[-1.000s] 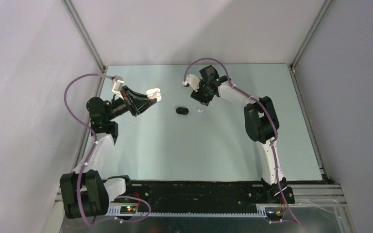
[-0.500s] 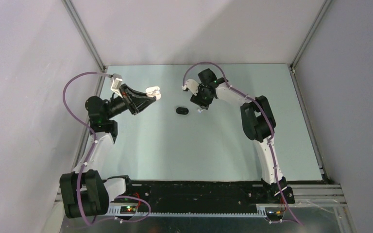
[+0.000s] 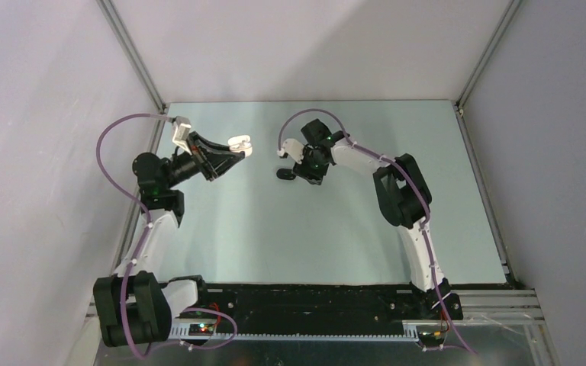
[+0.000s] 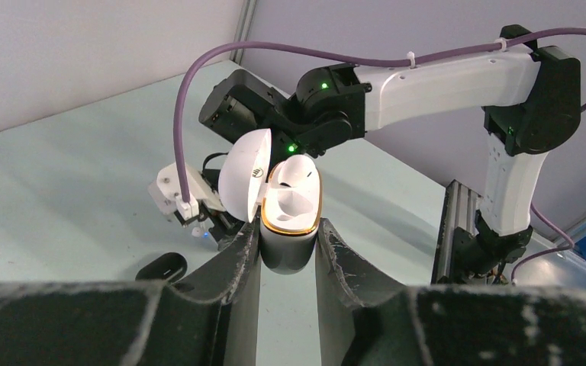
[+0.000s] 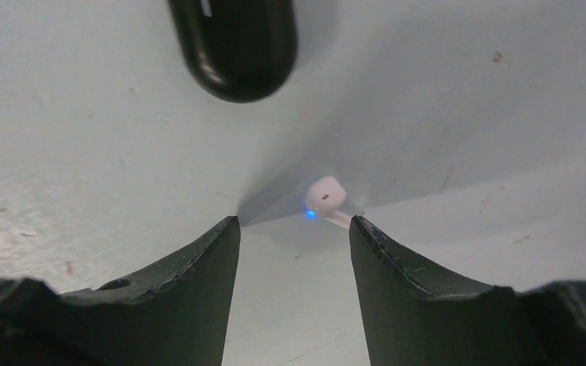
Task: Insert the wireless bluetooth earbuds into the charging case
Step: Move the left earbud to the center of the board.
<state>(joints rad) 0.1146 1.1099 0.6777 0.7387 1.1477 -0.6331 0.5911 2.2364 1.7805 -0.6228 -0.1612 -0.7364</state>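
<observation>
One earbud (image 5: 325, 194) that I can count for sure: it lies on the table (image 5: 465, 91), blue light on, just ahead of the right gripper (image 5: 294, 229). That gripper is down at the table with its jaws part open and nothing in them, and the bud sits off the gap toward one finger, not touching either. One case (image 4: 291, 200), off the table, pinched at its lower body by the left gripper (image 4: 288, 227), jaws closed tight on both sides. Lid (image 4: 243, 183) is swung open to the left, gold rim showing. I see one empty well inside; can't tell if the white shape above it is a second bud. One black pebble (image 5: 233, 46) on the table, near the bud but apart from it, beyond the right fingertips. From the top view the right gripper covers the bud; nearly the whole pebble shows beside it. Right arm (image 4: 442, 80) fills the background behind the case.
</observation>
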